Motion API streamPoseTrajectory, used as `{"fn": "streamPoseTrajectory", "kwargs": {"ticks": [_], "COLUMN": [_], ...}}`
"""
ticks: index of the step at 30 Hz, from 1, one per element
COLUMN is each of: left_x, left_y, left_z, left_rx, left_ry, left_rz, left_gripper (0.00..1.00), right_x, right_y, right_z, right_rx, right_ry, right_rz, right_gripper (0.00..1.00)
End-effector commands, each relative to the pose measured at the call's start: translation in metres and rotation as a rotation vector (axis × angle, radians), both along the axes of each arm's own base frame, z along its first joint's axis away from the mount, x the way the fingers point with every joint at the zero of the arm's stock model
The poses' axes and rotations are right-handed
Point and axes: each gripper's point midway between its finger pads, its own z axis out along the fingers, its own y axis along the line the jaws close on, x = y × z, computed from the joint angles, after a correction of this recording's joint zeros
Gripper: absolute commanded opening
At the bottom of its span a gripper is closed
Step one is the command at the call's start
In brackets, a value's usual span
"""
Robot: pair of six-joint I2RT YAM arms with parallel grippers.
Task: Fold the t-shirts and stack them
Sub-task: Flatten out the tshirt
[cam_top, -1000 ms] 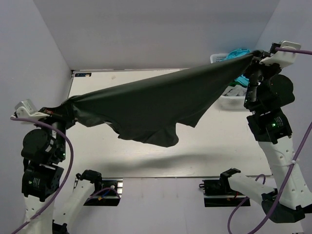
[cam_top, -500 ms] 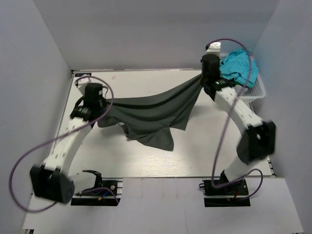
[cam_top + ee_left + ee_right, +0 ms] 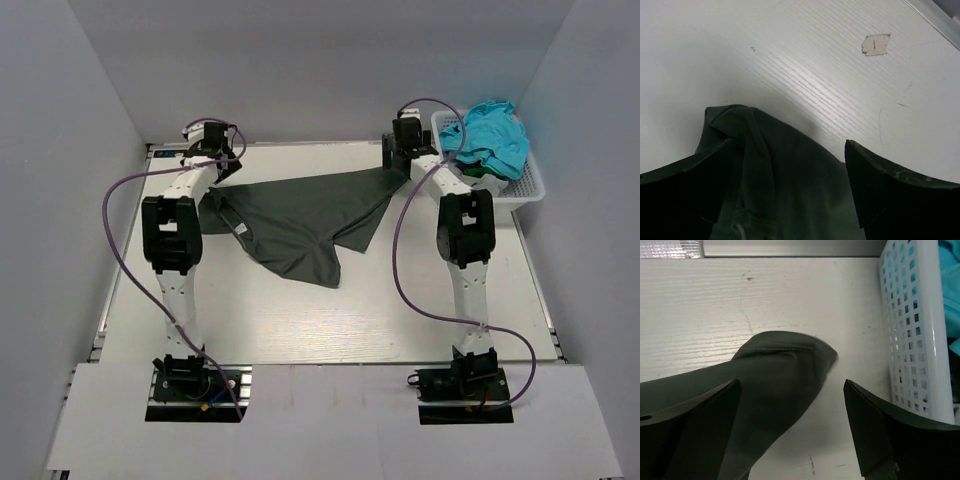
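A dark charcoal t-shirt (image 3: 300, 215) lies spread on the white table, its upper corners at the far left and far right and a point of cloth trailing toward me. My left gripper (image 3: 224, 163) stands open over its far left corner (image 3: 765, 165), with nothing gripped. The right gripper (image 3: 397, 160) is open too, above the far right corner (image 3: 775, 370). In both wrist views the cloth rests rumpled on the table between the spread fingers. A turquoise t-shirt (image 3: 488, 135) sits heaped in the basket.
A white lattice basket (image 3: 530, 187) stands at the far right of the table, and its wall (image 3: 910, 330) is close to the right gripper. A scrap of tape (image 3: 875, 44) is stuck on the table beyond the left gripper. Both arms reach far across the table.
Both grippers, shut on the shirt's corners before, have opened and let go. The arms carried the shirt from stretched in the air to the far side, where it now lies on the table.
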Motion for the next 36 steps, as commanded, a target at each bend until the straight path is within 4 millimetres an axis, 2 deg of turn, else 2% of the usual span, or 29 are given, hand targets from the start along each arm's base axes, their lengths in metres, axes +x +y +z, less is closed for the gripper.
{"fn": "streamPoseTrajectory", "kwargs": {"ticks": [1, 2, 3, 4, 5, 7, 8, 9, 10, 11, 12, 13, 14, 15, 16, 17, 18, 19, 21, 23, 25, 26, 28, 29, 30, 32, 33, 34, 36], "left_x": [0.011, 0.008, 0.005, 0.0, -0.01, -0.025, -0.042, -0.055, -0.066, -0.084, -0.1, -0.121, -0.129, -0.141, -0.157, -0.165, -0.17, -0.184, -0.187, -0.191, -0.196, -0.196, -0.194, -0.192, -0.188, -0.18, -0.171, -0.166, -0.145], "left_y": [-0.007, -0.009, -0.012, -0.022, -0.037, -0.074, -0.093, -0.12, -0.132, -0.142, -0.16, -0.166, -0.174, -0.185, -0.189, -0.193, -0.197, -0.202, -0.2, -0.194, -0.182, -0.178, -0.16, -0.153, -0.143, -0.124, -0.119, -0.112, -0.102], "left_z": [0.056, 0.058, 0.061, 0.077, 0.068, 0.07, 0.072, 0.073, 0.074, 0.055, 0.068, 0.048, 0.049, 0.046, 0.038, 0.032, 0.026, 0.011, 0.002, -0.011, -0.029, -0.031, -0.044, -0.048, -0.052, -0.053, -0.046, -0.044, -0.037], "left_rx": [0.007, 0.002, -0.011, -0.055, -0.084, -0.208, -0.269, -0.37, -0.413, -0.466, -0.505, -0.528, -0.551, -0.554, -0.566, -0.567, -0.576, -0.576, -0.55, -0.504, -0.46, -0.44, -0.364, -0.329, -0.296, -0.189, -0.146, -0.099, -0.069], "left_ry": [-0.06, -0.052, -0.054, -0.078, -0.062, -0.071, -0.095, -0.102, -0.114, -0.093, -0.115, -0.068, -0.078, -0.065, -0.038, -0.02, -0.007, 0.037, 0.043, 0.069, 0.12, 0.124, 0.164, 0.173, 0.194, 0.2, 0.198, 0.197, 0.187], "left_rz": [-0.054, -0.071, -0.084, -0.126, -0.169, -0.305, -0.37, -0.468, -0.505, -0.508, -0.557, -0.556, -0.565, -0.593, -0.591, -0.6, -0.587, -0.597, -0.58, -0.544, -0.496, -0.479, -0.433, -0.404, -0.382, -0.33, -0.334, -0.312, -0.283], "left_gripper": [1.0, 1.0, 1.0, 1.0, 1.0, 1.0, 1.0, 1.0, 1.0, 1.0, 1.0, 1.0, 1.0, 1.0, 1.0, 1.0, 1.0, 1.0, 1.0, 1.0, 1.0, 1.0, 1.0, 1.0, 1.0, 1.0, 1.0, 1.0, 1.0], "right_x": [0.018, 0.015, 0.01, 0.006, -0.002, -0.018, -0.034, -0.042, -0.052, -0.065, -0.074, -0.082, -0.094, -0.099, -0.109, -0.116, -0.128, -0.133, -0.159, -0.178, -0.199, -0.214, -0.234, -0.249, -0.265, -0.293, -0.304, -0.329, -0.347], "right_y": [0.014, 0.016, 0.017, 0.02, 0.02, 0.034, 0.045, 0.056, 0.071, 0.07, 0.08, 0.089, 0.09, 0.095, 0.101, 0.109, 0.112, 0.115, 0.13, 0.145, 0.144, 0.146, 0.15, 0.147, 0.15, 0.148, 0.158, 0.148, 0.158], "right_z": [0.058, 0.06, 0.074, 0.076, 0.08, 0.075, 0.057, 0.059, 0.053, 0.033, 0.031, 0.024, 0.009, 0.007, -0.002, -0.004, -0.017, -0.016, -0.032, -0.033, -0.043, -0.052, -0.055, -0.065, -0.063, -0.073, -0.054, -0.073, -0.055], "right_rx": [0.073, 0.063, 0.071, 0.077, 0.09, 0.15, 0.192, 0.237, 0.27, 0.279, 0.322, 0.338, 0.351, 0.36, 0.377, 0.388, 0.406, 0.414, 0.448, 0.458, 0.467, 0.467, 0.458, 0.45, 0.441, 0.437, 0.441, 0.428, 0.43], "right_ry": [-0.123, -0.116, -0.122, -0.116, -0.105, -0.067, -0.018, -0.008, 0.02, 0.073, 0.099, 0.124, 0.167, 0.175, 0.202, 0.213, 0.247, 0.251, 0.316, 0.331, 0.348, 0.379, 0.407, 0.448, 0.458, 0.51, 0.472, 0.533, 0.5], "right_rz": [0.056, 0.074, 0.092, 0.103, 0.102, 0.182, 0.232, 0.277, 0.331, 0.327, 0.365, 0.385, 0.376, 0.384, 0.405, 0.417, 0.424, 0.437, 0.481, 0.532, 0.534, 0.544, 0.562, 0.558, 0.584, 0.602, 0.647, 0.638, 0.69], "right_gripper": [0.9, 0.9, 0.9, 0.9, 0.9, 0.9, 0.9, 0.9, 0.9, 0.9, 0.9, 0.9, 0.9, 0.9, 0.9, 0.9, 0.9, 0.9, 0.9, 0.9, 0.9, 0.9, 0.9, 0.9, 0.9, 0.9, 0.9, 0.9, 0.9]}}
